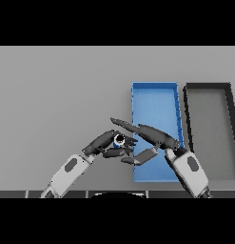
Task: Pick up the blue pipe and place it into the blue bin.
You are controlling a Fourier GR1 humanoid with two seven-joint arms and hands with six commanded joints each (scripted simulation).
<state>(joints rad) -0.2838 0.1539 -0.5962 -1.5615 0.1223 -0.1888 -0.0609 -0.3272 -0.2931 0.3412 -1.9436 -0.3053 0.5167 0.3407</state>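
Nearest, the left hand (103, 144) has its fingers curled round the short blue cylindrical pipe (119, 140), held above the grey table (62, 95) just at nine o'clock of the shallow blue rectangular bin (155, 102). The right hand (150, 134) reaches across beside it, fingers straight and holding nothing. A handover seems underway; next, close the right hand round the pipe and take it from the left hand. Its open end faces upward, so its long axis looks roughly vertical. A dark grey bin (209, 88) sits beyond.

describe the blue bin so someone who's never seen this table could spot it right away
On the grey table, look right of centre, where two long shallow trays lie side by side. The blue bin is the left one, its near end partly covered by the right hand. Its bright blue floor and walls set it apart from the dark-rimmed grey bin beside it.
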